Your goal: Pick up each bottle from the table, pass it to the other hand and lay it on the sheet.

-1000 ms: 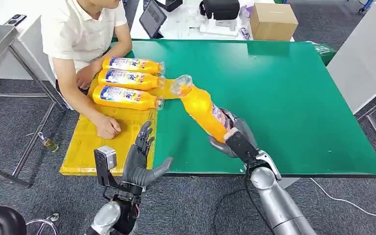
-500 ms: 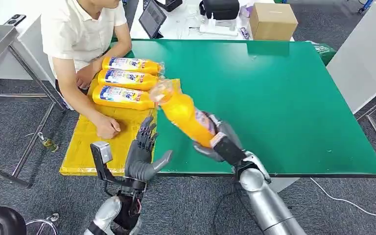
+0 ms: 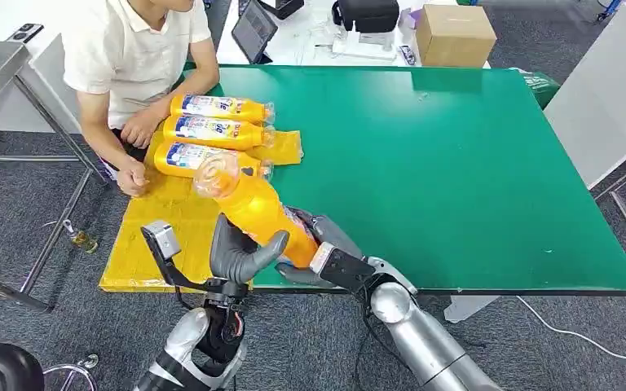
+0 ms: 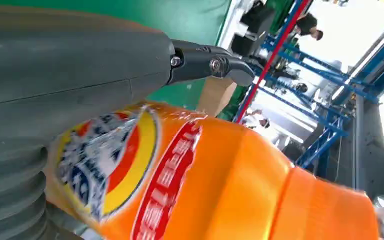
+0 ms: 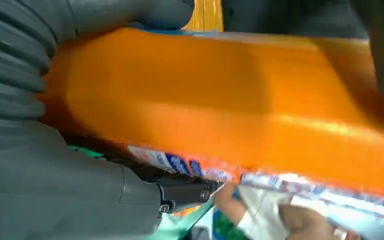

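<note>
A green table [image 3: 473,155] stood on grey carpet, with one yellow sheet [image 3: 163,224] spread over its near left corner. Above the sheet's near edge one orange bottle [image 3: 257,210] hung tilted, cap end raised toward the person. The right hand [image 3: 314,244] grasped its base end from the table side, fingers wrapped around it. The left hand [image 3: 236,257] met the bottle's body from the sheet side, thumb laid across the front; whether its fingers had closed around it I could not tell. Three more orange bottles [image 3: 212,130] lay side by side on the far end of the sheet. One person [image 3: 134,57] sat beyond the sheet's left side, both hands near those three. One cardboard box [image 3: 455,34] stood beyond the table.
</note>
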Tool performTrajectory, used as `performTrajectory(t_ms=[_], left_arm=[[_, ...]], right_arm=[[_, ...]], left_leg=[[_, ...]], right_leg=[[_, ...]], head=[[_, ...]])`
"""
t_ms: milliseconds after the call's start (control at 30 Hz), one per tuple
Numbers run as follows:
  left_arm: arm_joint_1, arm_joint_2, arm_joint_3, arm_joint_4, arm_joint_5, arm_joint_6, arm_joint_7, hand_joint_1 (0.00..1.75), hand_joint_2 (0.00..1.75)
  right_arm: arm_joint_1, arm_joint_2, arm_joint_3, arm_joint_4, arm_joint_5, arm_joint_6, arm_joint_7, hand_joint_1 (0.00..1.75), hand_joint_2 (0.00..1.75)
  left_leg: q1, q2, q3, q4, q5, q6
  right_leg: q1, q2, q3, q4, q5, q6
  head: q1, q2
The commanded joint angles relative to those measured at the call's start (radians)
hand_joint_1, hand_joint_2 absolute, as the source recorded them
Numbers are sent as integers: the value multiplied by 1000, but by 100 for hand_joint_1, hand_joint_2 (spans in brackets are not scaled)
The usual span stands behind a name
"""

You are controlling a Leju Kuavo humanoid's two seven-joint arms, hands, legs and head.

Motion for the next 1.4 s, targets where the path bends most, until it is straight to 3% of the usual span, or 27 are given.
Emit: performTrajectory(t_ms=[33, 67, 200, 233, 267, 300, 467, 667, 700, 733, 767, 833, 867, 1033, 1067, 1100, 1200, 1233, 1300, 1333, 1367, 1400], left_arm=[[-81, -11, 28, 95, 11, 4, 4, 0, 175], [-77, -7, 22, 85, 9, -3, 0, 0, 175], [-72, 5, 2, 72, -1, -42, -6, 5, 175], [-75, 6, 2, 80, -6, -45, -6, 58, 175], [-77, 6, 2, 94, -8, -46, -5, 141, 175], [-81, 6, 1, 107, -10, -55, -6, 175, 175], [-83, 7, 1, 115, -15, -62, -11, 175, 175], [-80, 9, 3, 108, -19, -75, -16, 175, 175], [-77, 10, 6, 101, -22, -81, -19, 175, 175], [-72, 14, 9, 90, -26, -88, -23, 175, 175], [-68, 18, 9, 80, -30, -96, -25, 175, 175], [-57, 27, 15, 57, -42, -103, -26, 175, 175], [-50, 35, 15, 46, -52, -104, -25, 175, 175], [-60, 85, 42, 37, -200, -22, -50, 175, 175], [-61, 107, 52, 24, -250, 2, -50, 175, 175], [-63, 129, 58, 11, -325, 48, -58, 175, 175], [-48, 166, 119, -42, -491, 132, -34, 175, 175], [-43, 173, 137, -56, -536, 153, -35, 175, 175], [-41, 196, 169, -68, -680, 185, 2, 175, 175], [-42, 203, 177, -66, -708, 192, 7, 175, 175], [-48, 213, 188, -56, -776, 211, 23, 175, 175], [-48, 213, 188, -56, -776, 211, 23, 175, 175]], right_arm=[[-32, -31, 132, 60, 7, 28, -27, 175, 175], [-32, -31, 134, 66, 6, 27, -27, 175, 175], [-37, -32, 136, 84, -6, 42, -38, 175, 175], [-38, -31, 135, 86, -11, 47, -43, 175, 175], [-38, -31, 136, 85, -13, 52, -48, 175, 175], [-38, -30, 135, 85, -15, 54, -49, 175, 175], [-39, -28, 133, 86, -17, 53, -49, 175, 175], [-39, -27, 126, 93, -21, 52, -46, 175, 175], [-38, -24, 120, 97, -24, 49, -43, 159, 175], [-37, -20, 113, 102, -28, 44, -34, 65, 175], [-35, -17, 106, 105, -29, 32, -24, 0, 175], [-25, -2, 88, 102, -31, 4, -10, 0, 175], [-17, 1, 79, 94, -23, -21, -5, 0, 0], [51, -5, 22, 49, 90, -239, -14, 0, 0], [77, -15, 3, 48, 188, -377, -13, 0, 0], [94, -27, -16, 56, 284, -507, 0, 0, 0], [155, -45, -108, 82, 474, -795, 22, 0, 0], [171, -46, -131, 81, 506, -844, 25, 0, 0], [259, 74, -445, -29, 769, -847, -38, 0, 0], [268, 102, -504, -46, 783, -847, -59, 0, 0], [279, 152, -612, -73, 826, -847, -104, 0, 0], [279, 152, -612, -73, 826, -847, -104, 0, 0]], left_leg=[[0, 0, 3, -1, 0, 1], [1, 0, 8, -1, -2, 2], [1, 0, 4, 0, -1, 1], [1, 0, 4, -1, -1, 1], [1, 0, 6, -1, -2, 1], [1, 1, 9, -1, -3, 2], [1, 0, 2, -1, 0, 1], [1, 0, 6, -1, -2, 1], [0, 0, 4, -1, -1, 1], [0, 0, 3, -1, -1, 1], [0, 0, 2, -1, -1, 1], [0, 1, 3, -1, -1, 1], [1, 2, 6, -1, -2, 1], [0, 0, 3, -1, 0, 0], [1, 1, 10, -2, -3, 1], [1, -1, 4, -2, -1, 1], [1, -1, 5, -2, -1, 1], [0, -1, 4, -2, 0, 1], [1, -1, 9, -2, -2, 2], [0, -1, 2, -1, 0, 1], [0, -1, 5, -1, -2, 1], [0, 0, 1, -1, -1, 0]], right_leg=[[1, -1, 3, -1, -1, -2], [2, -2, 9, -1, -2, -5], [2, -1, 5, -1, -1, -3], [1, -1, 4, -1, -1, -2], [2, -1, 7, -1, -2, -4], [2, -2, 9, -2, -3, -5], [1, -1, 3, -1, -1, -2], [2, -1, 6, -1, -2, -4], [1, -1, 4, -1, -1, -3], [1, -1, 3, -1, -1, -2], [1, -1, 3, -1, -1, -2], [1, 0, 3, -1, -1, -2], [1, 0, 5, -1, -2, -3], [1, -1, 3, -1, -1, -2], [2, -2, 10, -2, -3, -6], [1, -2, 4, -1, -1, -3], [1, -3, 5, -2, -1, -3], [1, -2, 4, -2, -1, -2], [2, -3, 9, -2, -3, -4], [1, -2, 2, 0, -1, -2], [1, -3, 5, 0, -3, -4], [0, -1, 1, 1, -1, -3]], head=[[0, 0], [0, 0], [0, 0], [0, 0], [0, 0], [0, 0], [0, 0], [0, 0], [0, 0], [0, 0], [0, 0], [0, 0], [0, 0], [0, 0], [0, 0], [0, 0], [0, 0], [0, 0], [0, 0], [0, 0], [1, 0], [0, 0]])
